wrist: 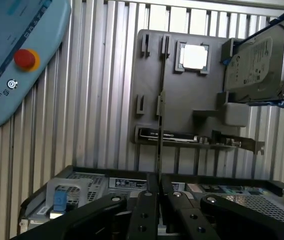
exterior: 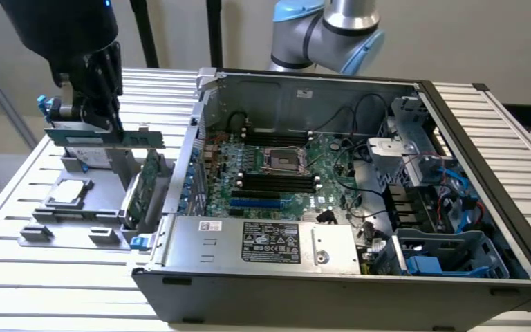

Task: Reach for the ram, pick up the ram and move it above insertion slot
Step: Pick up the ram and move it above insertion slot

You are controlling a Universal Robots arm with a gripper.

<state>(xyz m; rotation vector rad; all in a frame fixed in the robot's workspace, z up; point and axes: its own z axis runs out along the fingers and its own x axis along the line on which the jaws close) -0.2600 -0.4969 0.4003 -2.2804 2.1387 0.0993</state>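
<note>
I see my pincer (exterior: 99, 121) clenched on the ram (exterior: 104, 136), which is lifted above the grey fixture plate (exterior: 72, 207) on the slatted table (exterior: 25, 277). Below the pincer the CPU chip (exterior: 69, 193) lies in its pocket, with the green expansion card (exterior: 146, 190) standing just beside it. To the exterior view's right of the pincer, well apart, the open computer case (exterior: 358, 180) shows its motherboard (exterior: 275, 176).

The exterior view looks down from high in front onto the slatted worktop (exterior: 25, 277) and open computer case (exterior: 339, 277). The wrist view looks steeply down, close, sharing the grey fixture plate (wrist: 182, 100) and the case.
</note>
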